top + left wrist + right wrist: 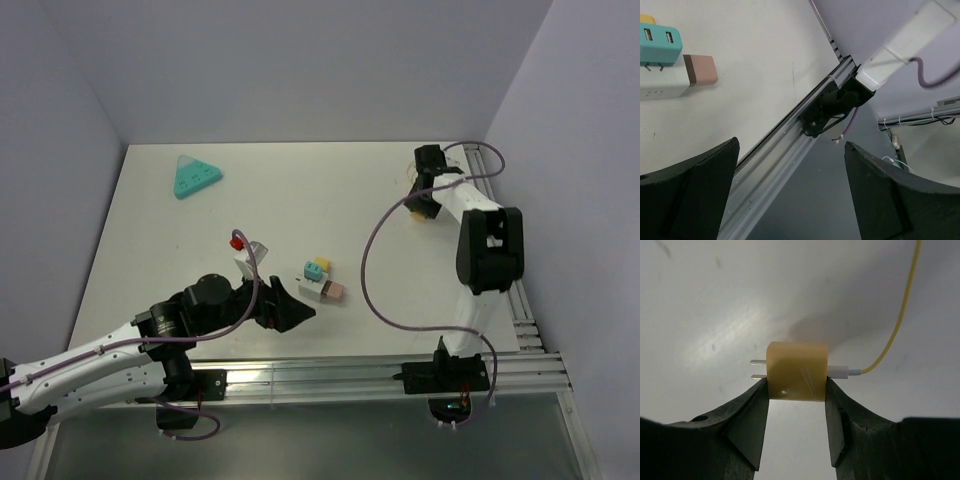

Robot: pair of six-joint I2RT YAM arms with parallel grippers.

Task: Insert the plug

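Plug [797,371] sits crosswise between the right fingers [752,415] gripping it, prongs leftward in wrist view; left fingers [690,190] spread, empty.

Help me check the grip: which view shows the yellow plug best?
Right wrist: the yellow plug fills the centre, prongs visible, between the right gripper's fingers. Top external shows only a yellow sliver; left wrist misses it.

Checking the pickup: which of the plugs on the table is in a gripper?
The yellow plug, with two prongs and a yellow cable, pinched by the right gripper at the table's far right. The teal adapter lies ungripped mid-table.
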